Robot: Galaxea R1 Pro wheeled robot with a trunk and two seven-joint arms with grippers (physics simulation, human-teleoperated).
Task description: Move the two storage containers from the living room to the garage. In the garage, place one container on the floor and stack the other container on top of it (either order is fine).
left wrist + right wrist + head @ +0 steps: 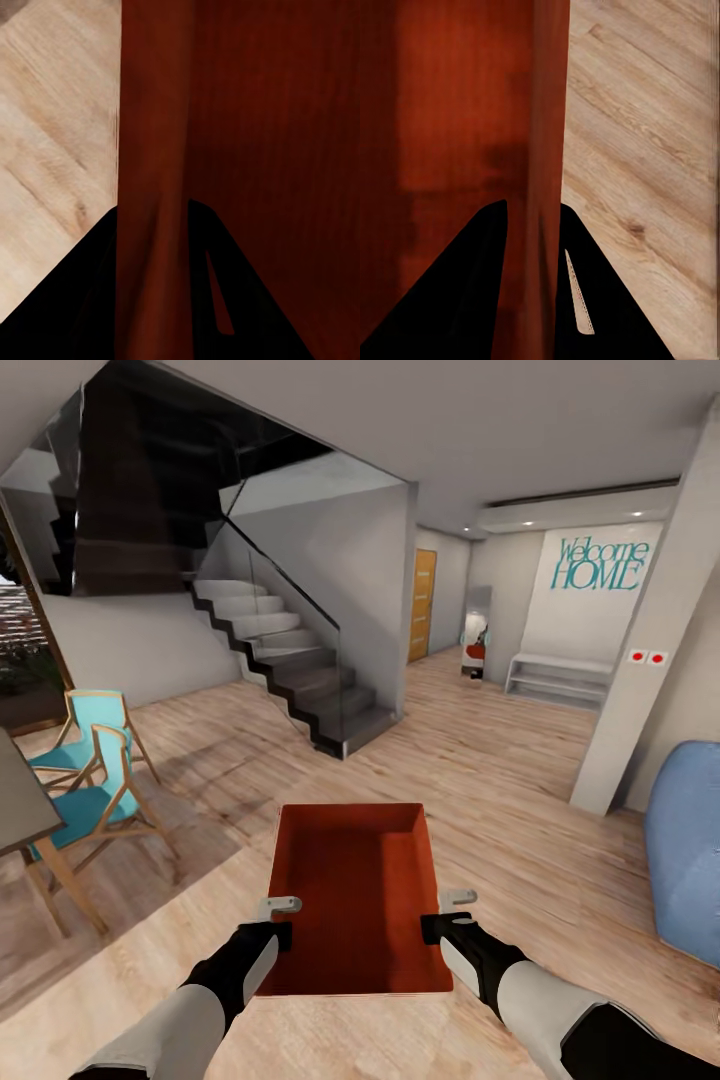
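We find 1 red-orange storage container [355,895] held in front of the robot, above the light wood-plank floor [500,780], open top facing up and its inside bare. The left gripper [281,918] sits at the container's left wall and the right gripper [446,912] at its right wall, both near the end closer to the robot. In the left wrist view the container wall [154,187] runs straight between the 2 dark fingers [75,300], which stand narrow and clamped on it, 1 inside and 1 outside. The right wrist view gives the same reading: the wall [547,150] passes between the dark fingers [465,285], jaws closed narrow on the rim, wood planks [645,150] showing beyond it.

We note the surroundings from the head view. A staircase [290,670] with a glass balustrade rises ahead to the left. 2 turquoise chairs [85,780] with wooden frames stand at the left beside a table edge [20,800]. A honey-wood door [422,605] stands down the hallway ahead, and a white wall carries the lettering "Welcome HOME" [597,565] above a low white bench [558,678]. A light blue sofa [690,860] shows at the right edge.
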